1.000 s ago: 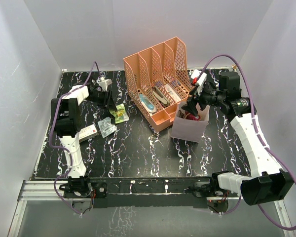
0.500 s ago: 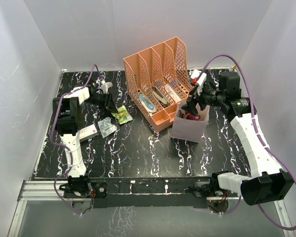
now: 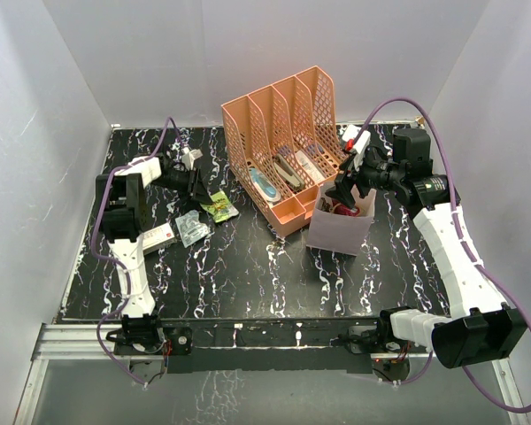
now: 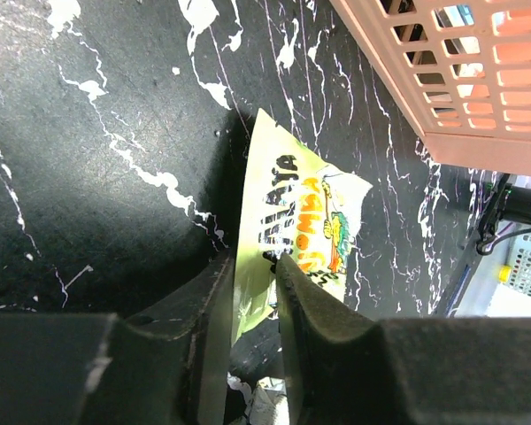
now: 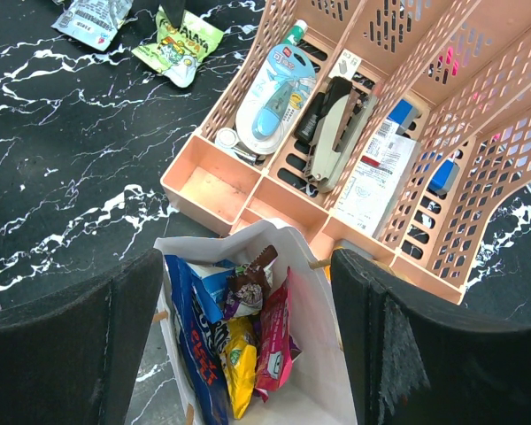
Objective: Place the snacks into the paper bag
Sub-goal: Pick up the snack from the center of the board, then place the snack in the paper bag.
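My left gripper (image 3: 199, 189) is shut on the edge of a green snack packet (image 3: 219, 207) with orange print, low over the black table, left of the organiser. In the left wrist view the packet (image 4: 311, 221) sticks out from between the nearly closed gripper (image 4: 255, 266). My right gripper (image 3: 345, 189) is open and empty just above the mouth of the pale paper bag (image 3: 339, 232). The right wrist view shows the gripper (image 5: 248, 261) over the bag (image 5: 332, 390), which holds a dark blue crisp bag (image 5: 188, 350), a blue-white bar (image 5: 203, 276), and purple, yellow and red wrappers.
A peach mesh file organiser (image 3: 288, 124) with pens and tools stands right behind the bag. A clear-wrapped packet (image 3: 191, 228) and a red-white bar (image 3: 159, 236) lie on the table near the left arm. White walls close in the table.
My left gripper has shifted slightly right and the green packet has moved and turned with it. The right arm has not moved.
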`<act>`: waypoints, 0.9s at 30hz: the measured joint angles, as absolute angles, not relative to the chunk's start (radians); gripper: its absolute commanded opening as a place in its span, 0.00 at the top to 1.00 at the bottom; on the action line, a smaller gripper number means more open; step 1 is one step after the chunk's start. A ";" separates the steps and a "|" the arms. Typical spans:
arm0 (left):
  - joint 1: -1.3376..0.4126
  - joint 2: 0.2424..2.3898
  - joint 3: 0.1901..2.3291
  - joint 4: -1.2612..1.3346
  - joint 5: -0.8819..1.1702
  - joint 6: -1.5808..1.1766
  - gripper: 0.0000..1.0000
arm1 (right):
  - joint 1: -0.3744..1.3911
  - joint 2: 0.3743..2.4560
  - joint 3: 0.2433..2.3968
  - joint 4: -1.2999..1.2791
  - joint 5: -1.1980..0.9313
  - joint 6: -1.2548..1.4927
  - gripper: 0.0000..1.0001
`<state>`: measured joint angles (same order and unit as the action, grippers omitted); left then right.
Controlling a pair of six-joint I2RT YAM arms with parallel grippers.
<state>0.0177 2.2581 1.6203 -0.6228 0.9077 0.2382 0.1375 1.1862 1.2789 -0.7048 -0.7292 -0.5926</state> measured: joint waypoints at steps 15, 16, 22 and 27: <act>0.018 2.232 1.656 -0.709 0.957 0.352 1.00 | 0.160 1.195 1.302 -0.716 -0.719 -0.600 0.20; 0.017 2.215 1.656 -0.730 0.970 0.378 1.00 | 0.167 1.200 1.314 -0.717 -0.719 -0.600 0.20; -0.011 2.066 1.656 -0.826 1.014 0.503 1.00 | 0.227 1.236 1.398 -0.714 -0.727 -0.587 0.20; -0.093 1.900 1.651 -0.842 1.021 0.555 1.00 | 0.275 1.275 1.456 -0.685 -0.761 -0.542 0.20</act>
<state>-0.0929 1.9003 1.6512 -0.8417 1.0214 0.5552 0.2749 1.2755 1.4563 -0.6846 -0.7609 -0.5423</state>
